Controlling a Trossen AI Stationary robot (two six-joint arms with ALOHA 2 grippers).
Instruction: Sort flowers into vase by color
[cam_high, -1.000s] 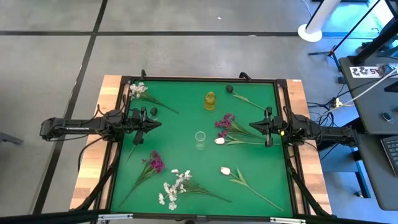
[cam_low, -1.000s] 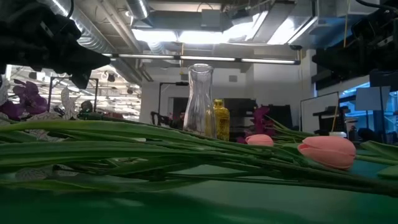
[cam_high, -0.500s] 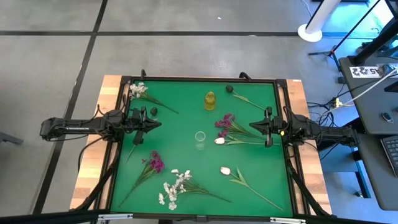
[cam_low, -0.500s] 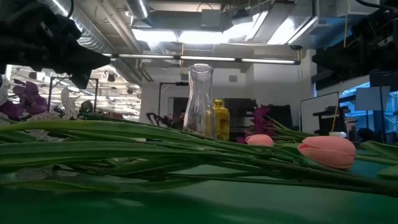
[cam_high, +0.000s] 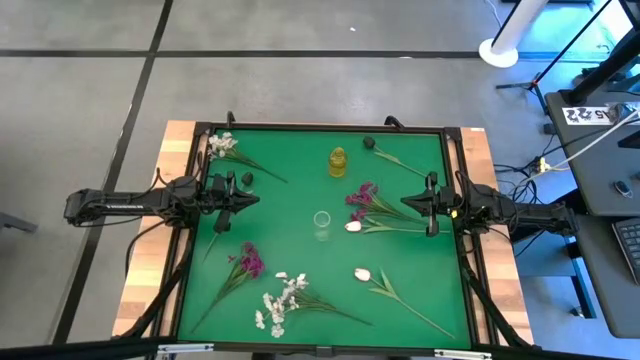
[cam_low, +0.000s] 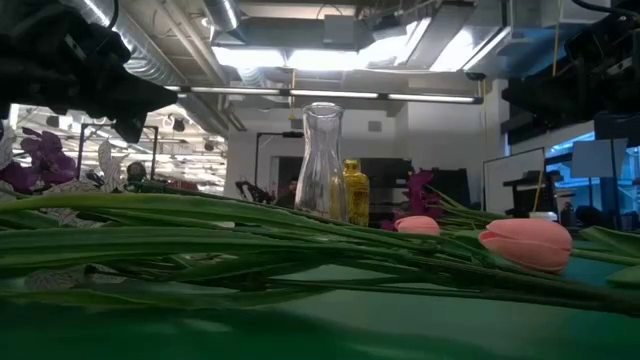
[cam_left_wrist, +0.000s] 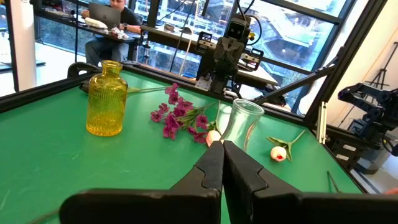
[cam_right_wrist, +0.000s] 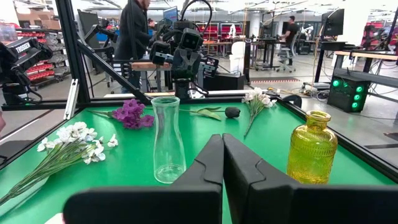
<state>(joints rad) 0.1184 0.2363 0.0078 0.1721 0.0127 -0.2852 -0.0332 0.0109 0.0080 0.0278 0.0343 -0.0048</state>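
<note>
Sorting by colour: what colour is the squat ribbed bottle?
Yellow bottle, clearest in the right wrist view.

white sprig (cam_right_wrist: 37, 163) stems cut off, foreground stems (cam_low: 250, 245) blurred

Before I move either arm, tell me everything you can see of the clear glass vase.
The clear glass vase stands upright near the middle of the green mat, seemingly empty. It looks like colourless glass: wide base, narrower neck, flared open rim. Nothing touches it. The yellow bottle stands apart from it, farther back on the mat, and a pink tulip bud lies close on the right arm's side. Both arms wait at the mat's side edges.
</note>
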